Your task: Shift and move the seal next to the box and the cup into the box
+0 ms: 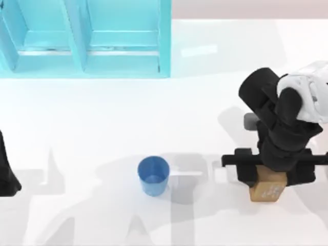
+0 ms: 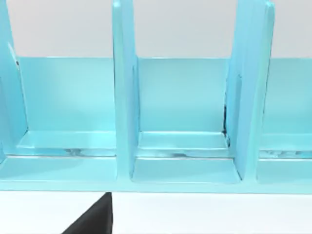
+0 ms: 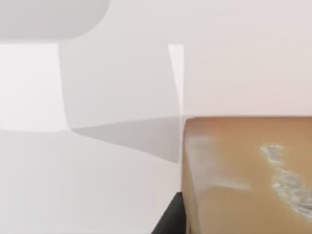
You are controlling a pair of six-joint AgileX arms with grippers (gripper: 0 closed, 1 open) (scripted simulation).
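Seal (image 1: 268, 188) at bench (image 1: 102, 128) front right, directly beneath right end effector (image 1: 271, 177); in its grasp. Cup (image 1: 153, 176) mid-bench, box (image 1: 84, 38) far back-left. Left arm parked at left edge.

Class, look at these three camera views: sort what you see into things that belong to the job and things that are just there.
Belonging to the job:
seal, under the right gripper
cup, standing on the table
box, at the far left

Just there:
table
left arm, parked at the left edge
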